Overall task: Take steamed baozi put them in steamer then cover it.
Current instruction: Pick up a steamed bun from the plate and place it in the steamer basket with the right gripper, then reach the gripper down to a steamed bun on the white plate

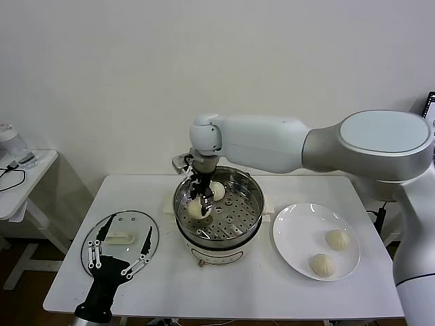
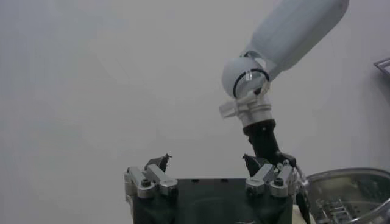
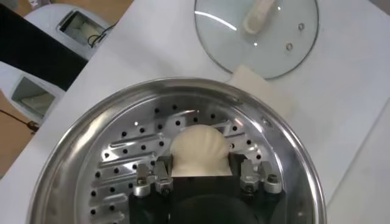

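On the table, left to right, we list: left gripper (image 1: pixel 121 255) spread wide above the cover (image 1: pixel 119 242); right gripper (image 1: pixel 200 197) clasping a baozi (image 1: pixel 197 209) inside the steamer (image 1: pixel 238 224); two more on the plate (image 1: pixel 299 234).

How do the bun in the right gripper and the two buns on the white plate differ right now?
The bun in the right gripper sits between the right gripper fingers, low over the steamer tray; the two plate buns lie free. It is inside the steel pot; they rest on the white plate beside it. All are cream-white domes.
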Controlling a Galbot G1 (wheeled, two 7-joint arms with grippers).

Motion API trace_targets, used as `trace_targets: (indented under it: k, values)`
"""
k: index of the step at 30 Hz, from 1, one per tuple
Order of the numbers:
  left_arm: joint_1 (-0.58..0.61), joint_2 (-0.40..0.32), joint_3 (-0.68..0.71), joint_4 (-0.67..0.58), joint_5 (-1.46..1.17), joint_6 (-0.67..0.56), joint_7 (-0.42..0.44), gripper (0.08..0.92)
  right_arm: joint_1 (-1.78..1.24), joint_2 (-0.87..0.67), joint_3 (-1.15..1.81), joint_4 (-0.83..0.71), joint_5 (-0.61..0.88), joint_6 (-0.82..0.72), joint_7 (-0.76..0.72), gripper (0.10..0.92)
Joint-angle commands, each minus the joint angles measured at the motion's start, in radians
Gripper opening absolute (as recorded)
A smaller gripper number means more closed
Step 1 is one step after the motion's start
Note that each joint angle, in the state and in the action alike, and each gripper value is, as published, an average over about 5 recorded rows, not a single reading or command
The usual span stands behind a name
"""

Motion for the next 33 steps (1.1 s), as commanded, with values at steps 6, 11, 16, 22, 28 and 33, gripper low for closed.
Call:
trace_targets:
  k: [6, 11, 16, 22, 28, 33]
  values:
    - [-0.004, 0.001, -0.002, 0.006, -0.002, -0.002, -0.002, 0.823, -0.032, 0.028, -0.004, -0.013, -0.005, -0.004, 0.038, 0.794]
    - [-0.005, 0.001, -0.001, 0.005, -0.004, 0.000, -0.002, 0.823, 0.014, -0.037, 0.011, 0.060, 0.000, -0.005, 0.042, 0.822]
    - [-0.009, 0.005, 0.003, 0.004, -0.004, 0.003, -0.001, 0.823, 0.105, -0.209, 0.044, 0.214, -0.001, -0.009, 0.029, 0.823]
    - [-0.008, 0.006, 0.011, -0.001, 0.000, 0.007, -0.001, 0.823, 0.203, -0.488, 0.084, 0.353, -0.053, 0.019, -0.033, 0.823]
    - [-0.001, 0.008, 0.016, -0.004, 0.009, 0.005, -0.001, 0.823, 0.220, -0.750, 0.072, 0.387, -0.160, 0.083, -0.112, 0.823]
    - [0.006, 0.009, 0.017, -0.005, 0.015, 0.003, -0.001, 0.823, 0.152, -0.906, 0.051, 0.398, -0.240, 0.106, -0.130, 0.823]
